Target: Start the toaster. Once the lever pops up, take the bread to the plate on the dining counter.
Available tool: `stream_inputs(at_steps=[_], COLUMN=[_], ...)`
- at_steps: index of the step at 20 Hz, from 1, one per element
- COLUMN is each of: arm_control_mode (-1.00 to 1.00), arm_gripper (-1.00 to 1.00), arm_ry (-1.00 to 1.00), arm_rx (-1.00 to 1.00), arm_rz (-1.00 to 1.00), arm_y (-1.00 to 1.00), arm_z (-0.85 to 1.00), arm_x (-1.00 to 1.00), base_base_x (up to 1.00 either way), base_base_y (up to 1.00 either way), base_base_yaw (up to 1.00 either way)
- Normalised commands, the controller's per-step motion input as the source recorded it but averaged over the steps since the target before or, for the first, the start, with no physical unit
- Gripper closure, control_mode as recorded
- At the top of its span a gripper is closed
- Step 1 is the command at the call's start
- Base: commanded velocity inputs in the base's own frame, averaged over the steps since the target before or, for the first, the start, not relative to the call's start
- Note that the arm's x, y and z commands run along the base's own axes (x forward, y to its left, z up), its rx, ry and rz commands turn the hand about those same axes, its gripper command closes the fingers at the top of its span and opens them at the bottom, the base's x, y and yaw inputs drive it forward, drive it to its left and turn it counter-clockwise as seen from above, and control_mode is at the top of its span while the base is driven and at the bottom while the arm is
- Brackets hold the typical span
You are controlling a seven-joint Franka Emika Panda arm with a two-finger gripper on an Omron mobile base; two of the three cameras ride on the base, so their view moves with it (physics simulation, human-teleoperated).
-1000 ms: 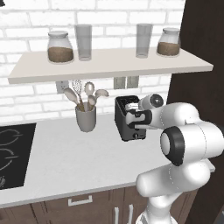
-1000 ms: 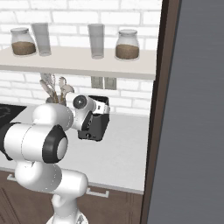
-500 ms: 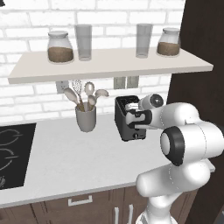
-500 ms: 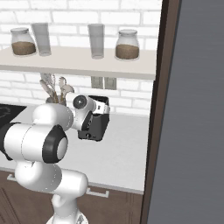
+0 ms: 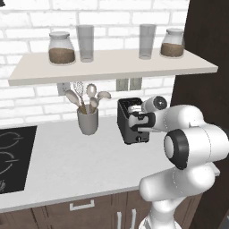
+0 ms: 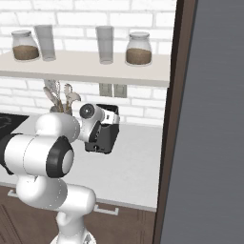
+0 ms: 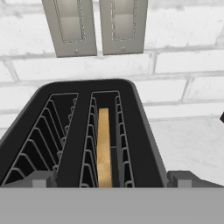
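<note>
a white robot arm holds its gripper [image 7: 112, 179] above the front end of the toaster [image 5: 132, 120], jaws spread wide and grasping nothing, the two dark fingertips [image 7: 41, 179] straddling the near end of the slots. the bread [image 7: 103, 148] sits edge-up and deep in the right-hand slot of the hand view, its top well below the rim, while the other slot stands bare. the step in hand appears to be starting the toaster, since the slice is sunk and nothing is held; whether the lever is already pressed cannot be told, as the tab is too small or hidden behind the hand. the next move likely calls for a short drop onto the front face to push the lever, or a wait until the slice rises. room is tight: the brick wall and two light-switch plates [image 7: 95, 26] stand just behind, the shelf [image 5: 112, 67] overhangs above, a utensil cup [image 5: 87, 120] stands near on one side and a dark tall panel [image 6: 209, 119] closes the other. open worktop [image 5: 67, 165] lies in front.
</note>
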Motion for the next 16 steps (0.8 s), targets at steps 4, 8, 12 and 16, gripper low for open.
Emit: stream_inputs(at_steps=[4, 8, 12, 16], arm_control_mode=[-1.0, -1.0, -1.0, -1.0], arm_gripper=[-1.0, -1.0, -1.0, -1.0], arm_ry=[0.0, 0.0, 0.0, 0.0], arm_rx=[0.0, 0.0, 0.0, 0.0], arm_rz=[0.0, 0.0, 0.0, 0.0], arm_y=[0.0, 0.0, 0.0, 0.0], arm_z=[0.0, 0.0, 0.0, 0.0], arm_x=[0.0, 0.0, 0.0, 0.0], base_base_x=[0.0, 0.0, 0.0, 0.0], base_base_y=[0.0, 0.0, 0.0, 0.0], base_base_yaw=[0.0, 0.0, 0.0, 0.0])
